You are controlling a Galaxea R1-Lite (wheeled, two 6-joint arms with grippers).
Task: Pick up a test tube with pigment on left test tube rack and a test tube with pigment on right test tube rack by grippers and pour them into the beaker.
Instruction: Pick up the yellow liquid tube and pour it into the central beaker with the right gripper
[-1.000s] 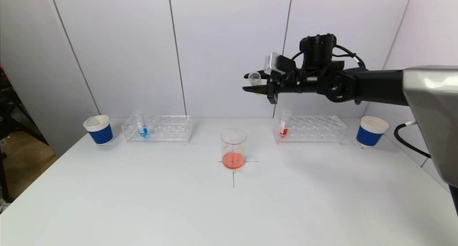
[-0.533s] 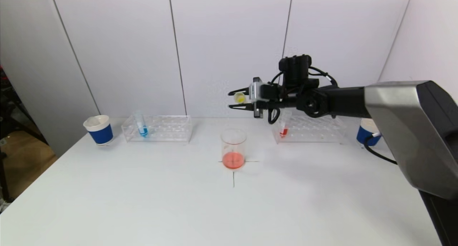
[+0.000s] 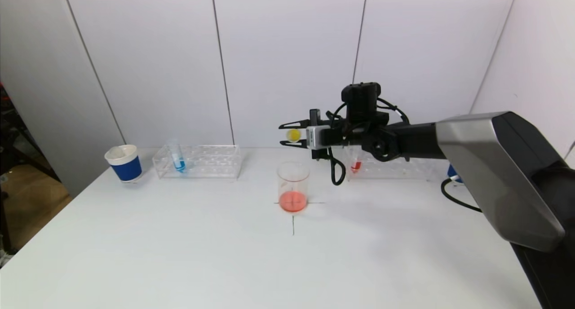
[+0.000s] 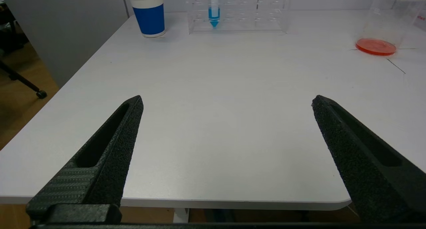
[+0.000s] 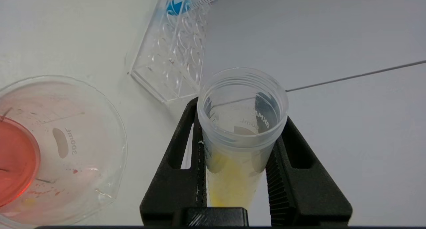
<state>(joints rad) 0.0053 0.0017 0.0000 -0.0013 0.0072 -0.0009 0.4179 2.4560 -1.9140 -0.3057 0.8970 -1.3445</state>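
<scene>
One yellow-pigment tube [image 5: 238, 139] pinched in the right hand [image 3: 294, 134], beaker [image 3: 293, 187] just below: pouring step, tilting needed next.

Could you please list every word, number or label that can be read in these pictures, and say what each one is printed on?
"300ml": on the wall of the beaker, beside a blank marking patch, in the right wrist view.
"ml" after unreadable digits, and letters that look like "BKM", cut off: on the yellow test tube held in the right gripper.
Small red print at the beaker's edge in the left wrist view: too blurred to read.
Blue cup, racks: no text visible.
</scene>
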